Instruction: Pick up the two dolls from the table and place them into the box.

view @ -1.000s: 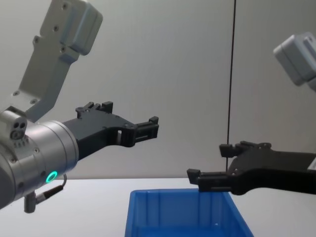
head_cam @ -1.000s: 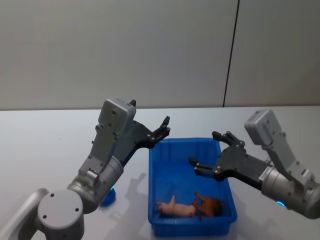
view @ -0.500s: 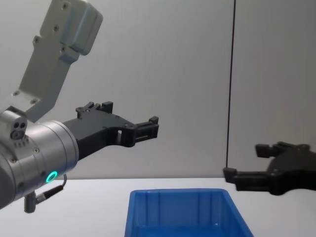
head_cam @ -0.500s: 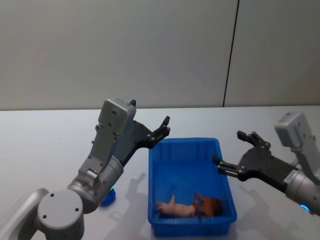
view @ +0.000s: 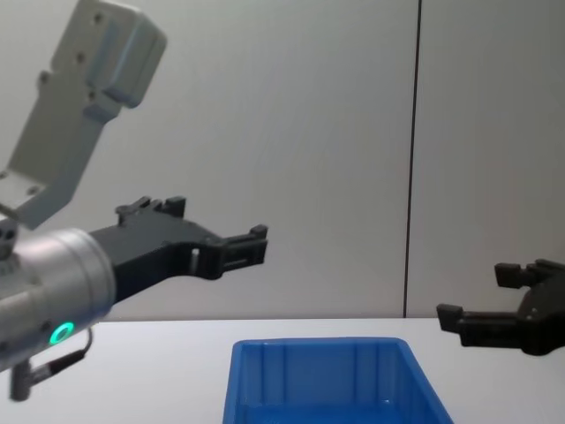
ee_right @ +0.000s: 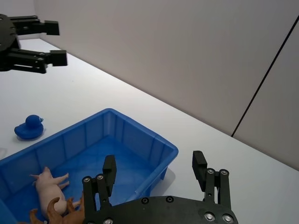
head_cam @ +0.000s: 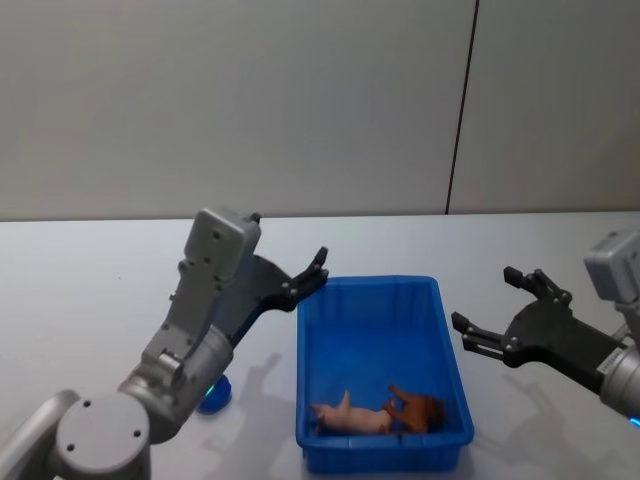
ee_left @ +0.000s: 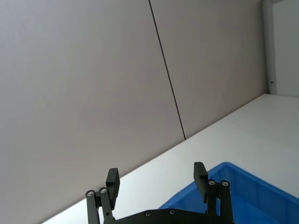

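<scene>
The left gripper [head_cam: 312,272] hangs with its jaws spread wide and empty above the 11 o'clock corner of the box [head_cam: 370,284]. The right gripper [head_cam: 492,305], equally wide and empty, hovers off the box's 3 o'clock side.

One blue duck [ee_right: 29,127] sits on the white table [head_cam: 100,290], near the box at about its 8 o'clock and partly hidden behind the left arm in the head view. A pink toy figure [head_cam: 352,417] and a brown toy figure [head_cam: 422,408] lie touching each other at the 6 o'clock end of the box floor.

The blue duck looks small, light and smooth, probably moulded plastic or rubber. Its rounded shape could squirt out of a careless pinch. The likeliest hold is from above, across the body just below the ball-like head.

Compared with half a second ago, the left arm has dropped and drawn back slightly. The right gripper, over the box a second ago, has moved farther out past the 3 o'clock rim.
</scene>
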